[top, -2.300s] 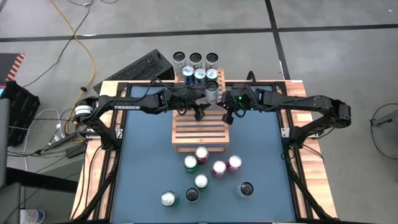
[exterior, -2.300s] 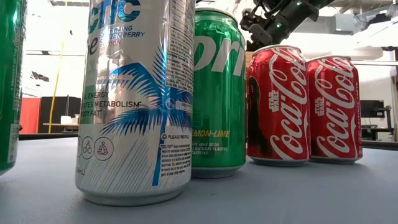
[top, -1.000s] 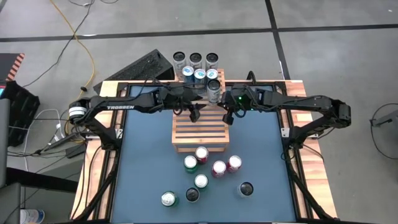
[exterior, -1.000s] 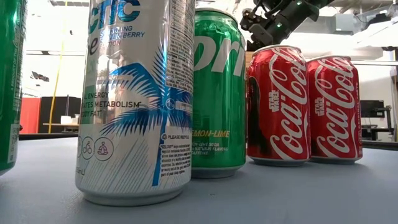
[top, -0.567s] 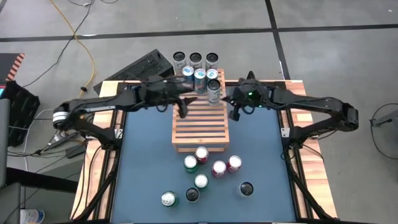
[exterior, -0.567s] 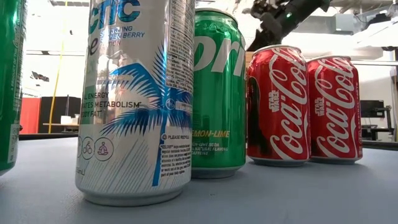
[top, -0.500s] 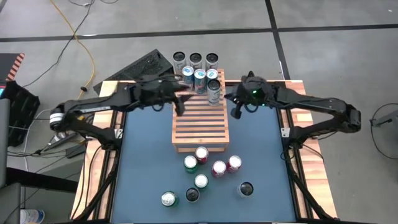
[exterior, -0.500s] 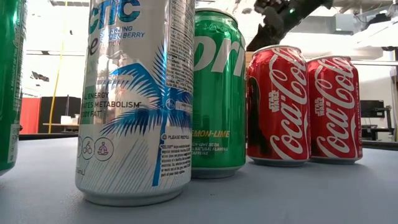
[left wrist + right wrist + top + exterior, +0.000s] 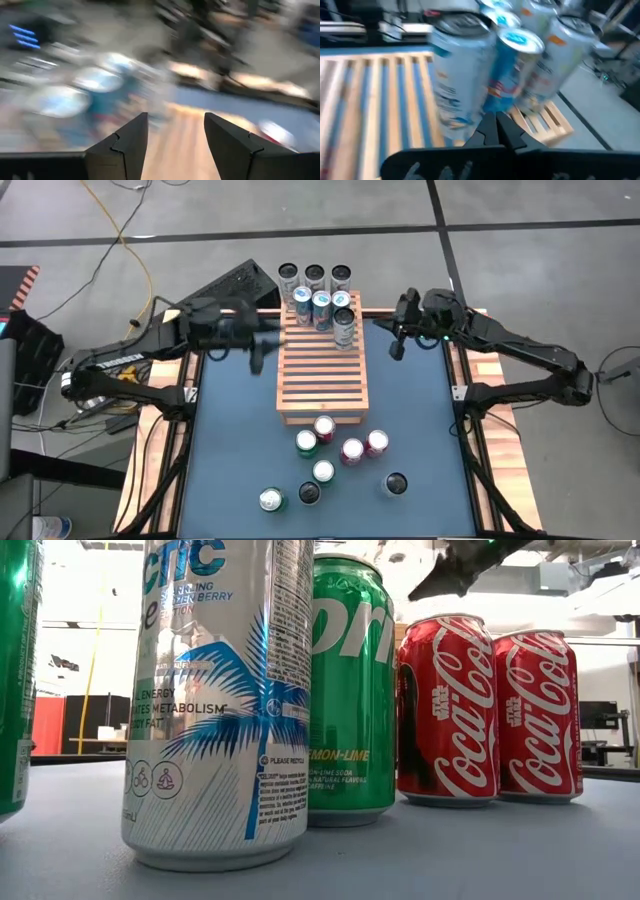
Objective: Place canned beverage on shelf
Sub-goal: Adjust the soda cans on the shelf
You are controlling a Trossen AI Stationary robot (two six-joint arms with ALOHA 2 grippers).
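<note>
Left wrist view: you get heavy blur; pale round shapes (image 9: 60, 97) beyond fingers unidentifiable. Only own fingers (image 9: 125, 145) read clearly, set apart.

High view: left gripper (image 9: 262, 348) smeared, finger state unreadable there.

Low view: silver can cut by top edge, green can not; another green can (image 9: 15, 670) cut by left edge. Cans block shelf from you entirely. Dark arm part (image 9: 455, 568) at top, mostly cropped; which arm, cannot tell.

Right wrist view: can labels (image 9: 455, 85) blurred, illegible.
</note>
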